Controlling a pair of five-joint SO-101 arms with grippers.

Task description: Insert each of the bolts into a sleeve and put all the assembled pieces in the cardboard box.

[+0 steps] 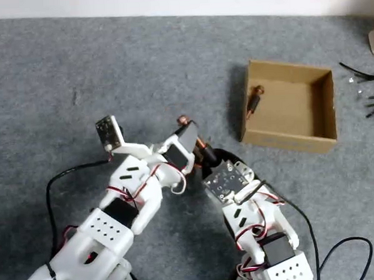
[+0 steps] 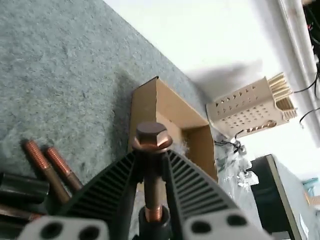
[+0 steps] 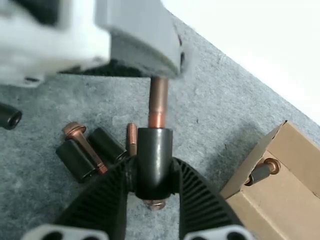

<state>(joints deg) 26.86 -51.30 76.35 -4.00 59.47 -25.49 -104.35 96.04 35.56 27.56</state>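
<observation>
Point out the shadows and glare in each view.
High view: the cardboard box casts a soft shadow on the grey mat beside it. Left wrist view: the white backdrop is washed out bright, with a slotted basket shadowing it. Right wrist view: the box shades the mat beside it.

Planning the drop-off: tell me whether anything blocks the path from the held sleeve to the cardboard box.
Nothing visible does. The sleeve, in the right pincer with a bolt entering it, has only bare carpet between it and the open-topped cardboard box. One assembled piece lies inside, along one wall.
</observation>
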